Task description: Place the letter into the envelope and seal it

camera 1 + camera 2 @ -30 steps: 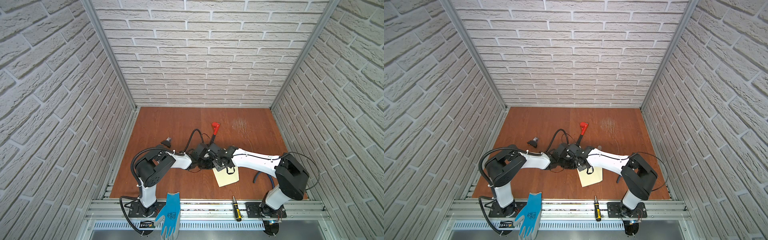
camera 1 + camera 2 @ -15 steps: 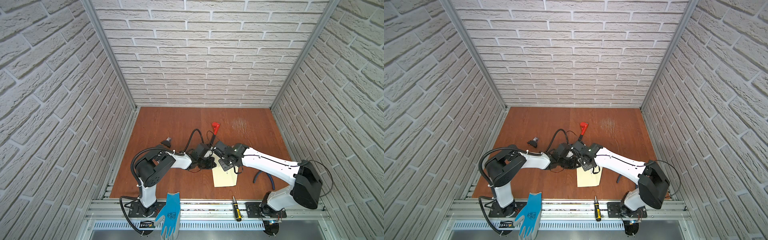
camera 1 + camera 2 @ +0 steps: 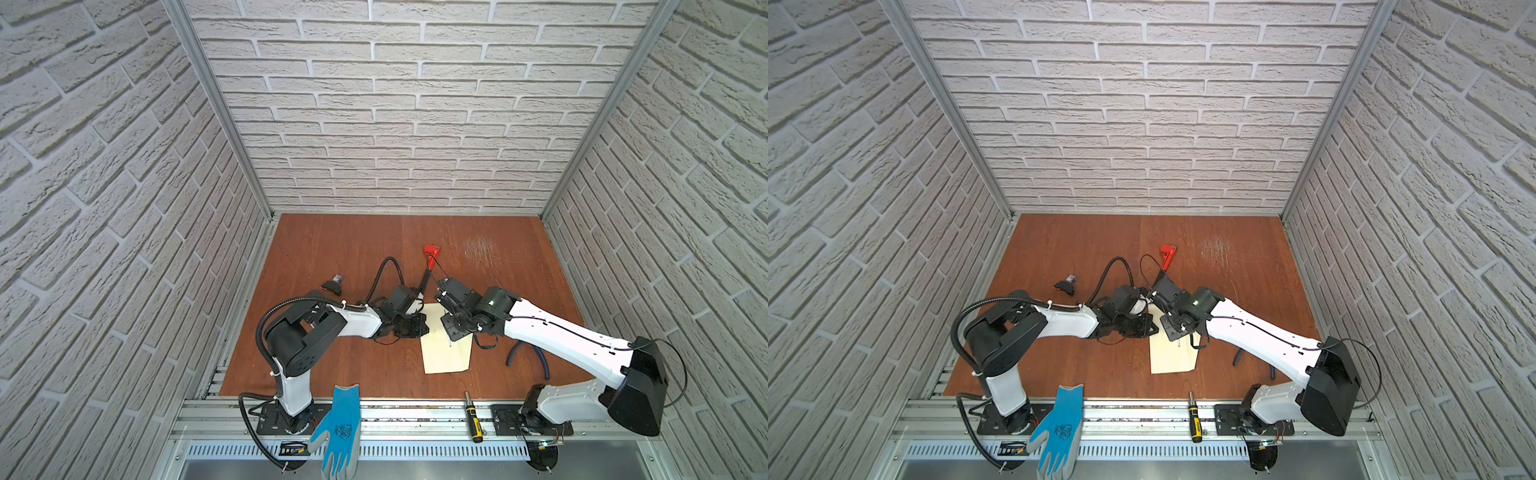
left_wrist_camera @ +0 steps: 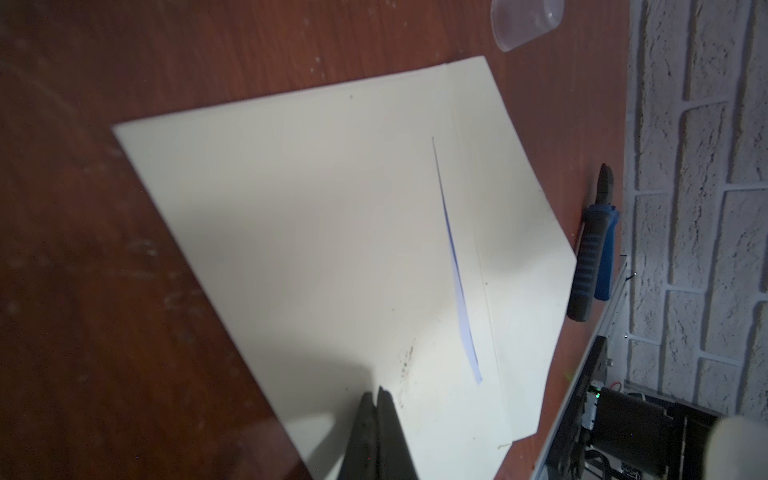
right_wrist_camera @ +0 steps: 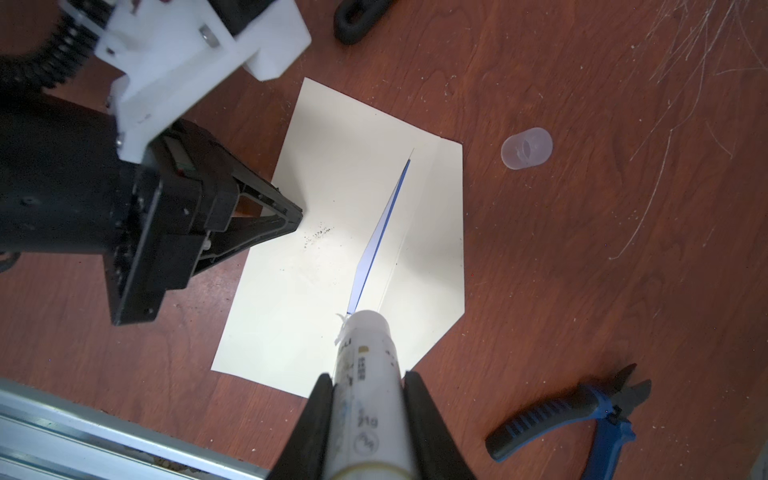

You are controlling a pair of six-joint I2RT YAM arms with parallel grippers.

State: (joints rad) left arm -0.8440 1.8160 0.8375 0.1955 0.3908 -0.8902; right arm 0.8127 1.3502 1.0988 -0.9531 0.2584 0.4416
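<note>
The cream envelope (image 3: 446, 353) (image 3: 1173, 355) lies flat on the wooden floor with its pointed flap (image 5: 432, 249) open. Only a thin blue-edged sliver of the letter (image 5: 376, 245) (image 4: 459, 286) shows at the envelope's mouth. My left gripper (image 4: 376, 395) (image 5: 297, 216) (image 3: 420, 323) is shut, its tips resting on the envelope (image 4: 311, 216) near some dark specks. My right gripper (image 5: 368, 376) (image 3: 452, 332) is shut on a white glue stick (image 5: 365, 357). The stick's uncapped tip hangs over the envelope (image 5: 291, 291) at one end of the letter sliver.
A clear cap (image 5: 526, 148) lies beside the flap. Blue-handled cutters (image 5: 582, 411) (image 3: 528, 353) lie to the right. A red tool (image 3: 431, 253) is behind the grippers and a small black part (image 3: 332, 283) at the left. A screwdriver (image 3: 473, 424) and blue glove (image 3: 338, 428) rest on the front rail.
The right arm's elbow has swung out to the right while its gripper kept the glue stick over the envelope. The envelope has turned to lie squarer. The left gripper has stayed put.
</note>
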